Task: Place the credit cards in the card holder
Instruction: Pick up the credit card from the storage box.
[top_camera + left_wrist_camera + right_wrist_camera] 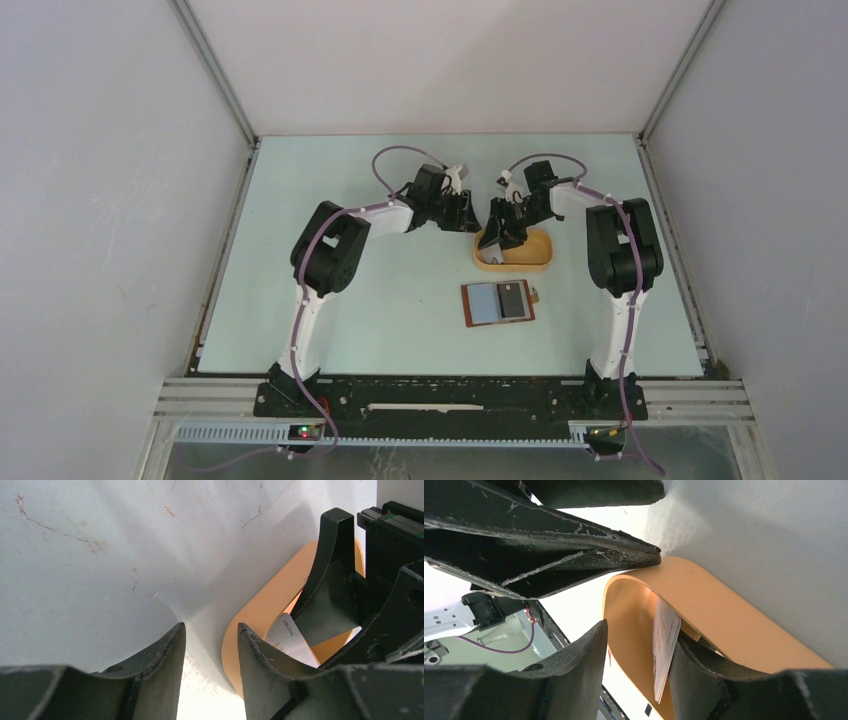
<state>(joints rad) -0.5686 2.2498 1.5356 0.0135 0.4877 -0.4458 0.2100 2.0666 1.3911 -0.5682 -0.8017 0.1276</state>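
Pale green table [400, 330], white walls [100, 200].
Left gripper [210, 630], right gripper [636, 635] at tray [535, 265]: half-open, gripping nothing; card holder [497, 302] at tray's 6 o'clock.

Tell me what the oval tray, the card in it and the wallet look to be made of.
Tray: probably plastic, possibly thin wood; smooth matte orange wall, evenly curved.
Card: likely plastic, perhaps stiff paper; thin, white, printed, leaning on edge unbent.
Wallet: seems leather or imitation; reddish-brown, matte, too small to tell further.
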